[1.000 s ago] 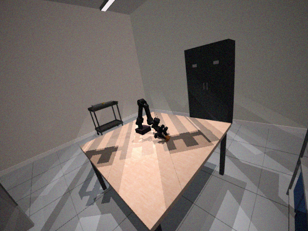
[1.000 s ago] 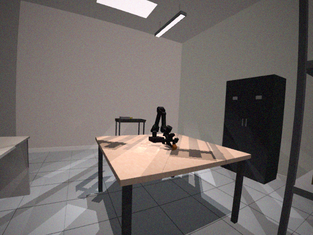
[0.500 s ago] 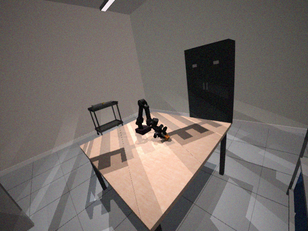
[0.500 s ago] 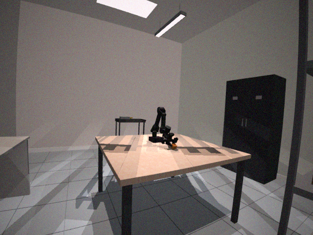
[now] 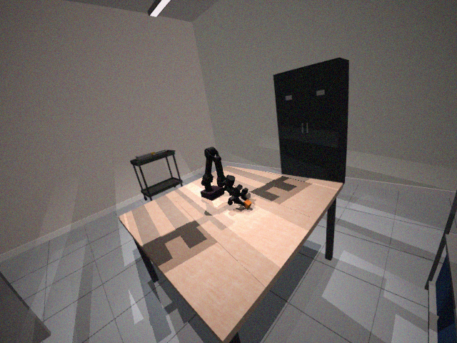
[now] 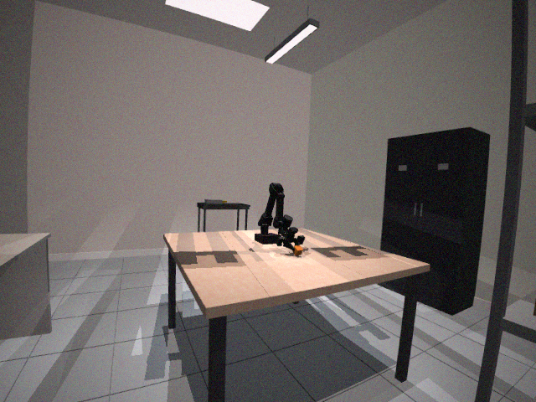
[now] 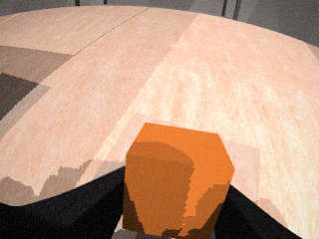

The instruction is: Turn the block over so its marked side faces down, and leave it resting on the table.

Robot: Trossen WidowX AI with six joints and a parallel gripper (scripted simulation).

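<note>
Grey walls and a tiled floor surrounded the wooden bench (image 5: 235,254). An orange block (image 7: 175,179) was held low over the bench near its middle, clamped between the fingers of the gripper (image 5: 245,202). No marked side could be made out. A dark cabinet (image 5: 313,118) was seen behind.
</note>
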